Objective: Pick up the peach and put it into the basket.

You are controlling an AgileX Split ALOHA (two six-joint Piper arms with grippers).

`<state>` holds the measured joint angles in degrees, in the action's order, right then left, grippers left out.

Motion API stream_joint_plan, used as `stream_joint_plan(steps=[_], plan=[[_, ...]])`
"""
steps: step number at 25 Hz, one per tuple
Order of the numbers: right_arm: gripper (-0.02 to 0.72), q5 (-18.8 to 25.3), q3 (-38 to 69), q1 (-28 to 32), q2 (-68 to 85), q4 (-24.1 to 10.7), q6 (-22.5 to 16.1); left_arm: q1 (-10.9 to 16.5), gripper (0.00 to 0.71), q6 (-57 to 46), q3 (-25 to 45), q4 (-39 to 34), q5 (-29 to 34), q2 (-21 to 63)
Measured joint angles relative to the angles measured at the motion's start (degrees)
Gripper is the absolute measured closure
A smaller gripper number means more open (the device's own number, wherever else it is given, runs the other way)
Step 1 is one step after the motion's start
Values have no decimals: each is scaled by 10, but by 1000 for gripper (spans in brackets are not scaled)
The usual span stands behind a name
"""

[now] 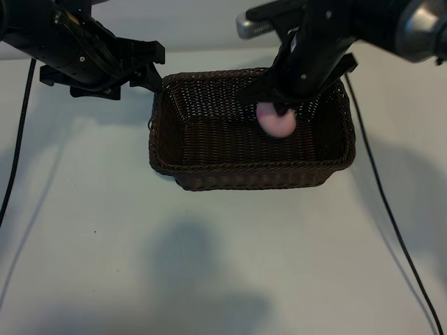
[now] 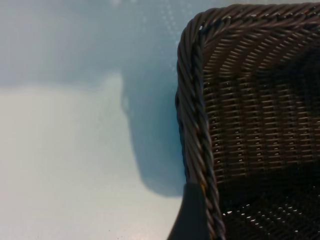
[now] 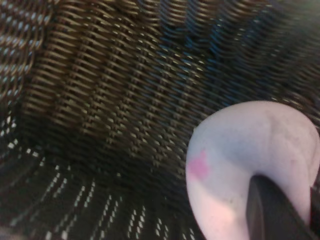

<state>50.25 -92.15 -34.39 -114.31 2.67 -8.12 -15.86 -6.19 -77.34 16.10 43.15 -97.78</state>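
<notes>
Peach [image 1: 276, 123], pale pink and matte, is held above the inside of the basket [image 1: 209, 174], toward its right half, and is pinched by the right gripper [image 1: 282, 110], whose black fingers are pressed against it from above. In the right wrist view the peach [image 3: 240, 160] is seen close up with a small darker pink mark on its skin, one dark fingertip [image 3: 272, 212] lying across it, and the brown woven wall of the basket [image 3: 115, 90] behind. The left gripper [image 1: 155, 64] is held with its jaws spread wide just beside the far left corner of the basket; whether the rim is touched cannot be told. In the left wrist view the braided rim of that corner [image 2: 192, 115] is seen, with one dark finger [image 2: 192, 215] right against it. The basket is set on a plain white table [image 1: 91, 230], on which soft shadows of the arms are cast. Two black cables [image 1: 391, 216] are trailed across the table at the left and right sides. A pale wall is seen beyond the far edge.
</notes>
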Motion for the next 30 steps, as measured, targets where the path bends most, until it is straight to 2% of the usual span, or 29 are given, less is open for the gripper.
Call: stream_joint_plan(steps=[4,7,9,15,18,23,26,28,30], plan=[[653,-10,0,0,-17,3,0,0,119,0,0,0,0,0],[608,-11,0,0,-17,5,0,0,119,0,0,0,0,0],[549,-11,0,0,-17,6,0,0,119,0,0,0,0,0],[290,8,0,0,-17,14,1,0,119,1,0,0,0,0],[234,28,-13,0,-16,15,1,0,119,1,0,0,0,0],[221,107,-74,0,-10,-30,1,0,120,1,0,0,0,0],[221,150,-104,1,3,-95,-8,0,120,1,0,0,0,0],[221,163,-111,8,13,-125,-18,0,120,1,0,0,0,0],[221,170,-111,23,23,-136,-23,0,120,1,0,0,0,0]])
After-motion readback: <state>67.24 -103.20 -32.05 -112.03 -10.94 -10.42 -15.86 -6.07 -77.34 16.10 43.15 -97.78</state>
